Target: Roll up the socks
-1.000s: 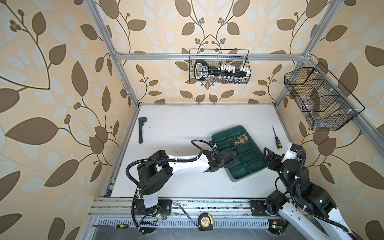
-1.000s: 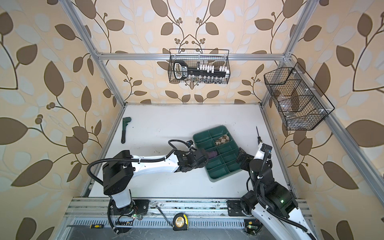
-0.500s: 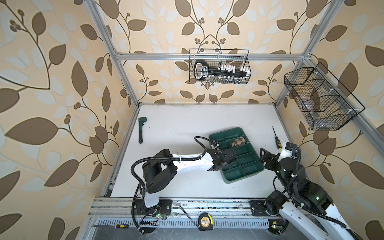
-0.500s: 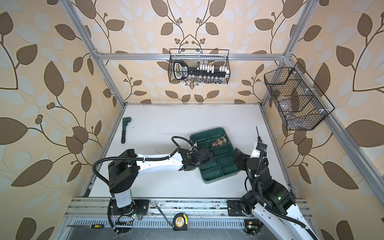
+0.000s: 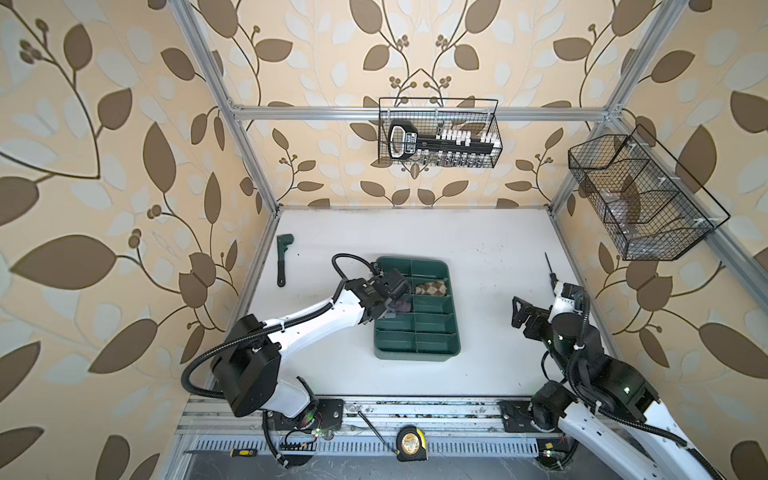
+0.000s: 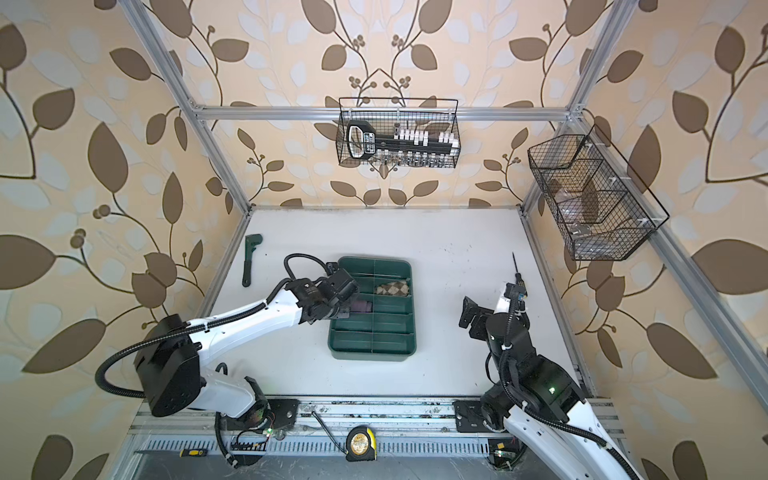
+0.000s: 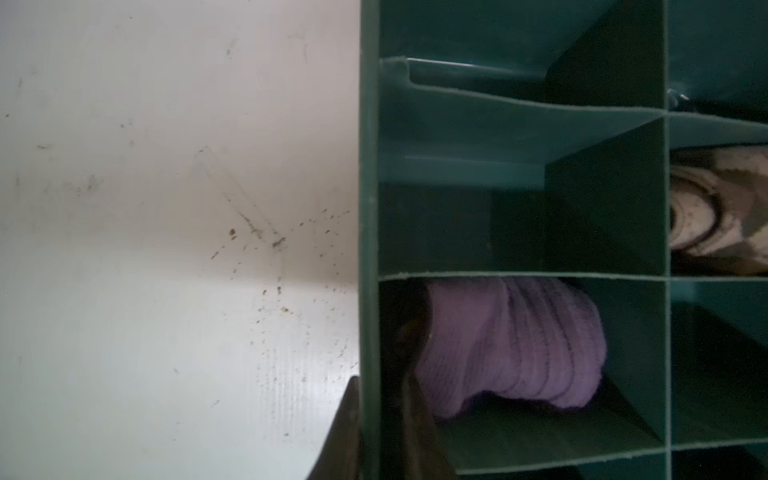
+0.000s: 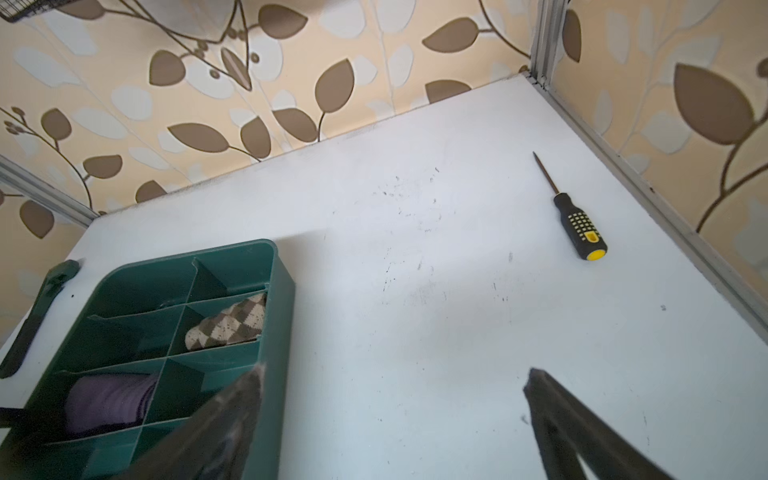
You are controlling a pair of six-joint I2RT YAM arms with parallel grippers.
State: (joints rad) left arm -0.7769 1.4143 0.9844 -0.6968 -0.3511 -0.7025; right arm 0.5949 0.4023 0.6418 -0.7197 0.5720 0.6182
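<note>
Purple sock (image 7: 511, 345) and argyle sock (image 8: 228, 322) lay rolled in your tray (image 5: 415, 357) — job seemingly done — left gripper (image 7: 380, 378) pinching its wall, right gripper (image 8: 395, 374) agape.

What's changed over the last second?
The green tray slid left and squared up, away from the open right gripper. The left gripper closed on its left wall. The purple sock and argyle sock stayed in their compartments; wrench and screwdriver unmoved.
</note>
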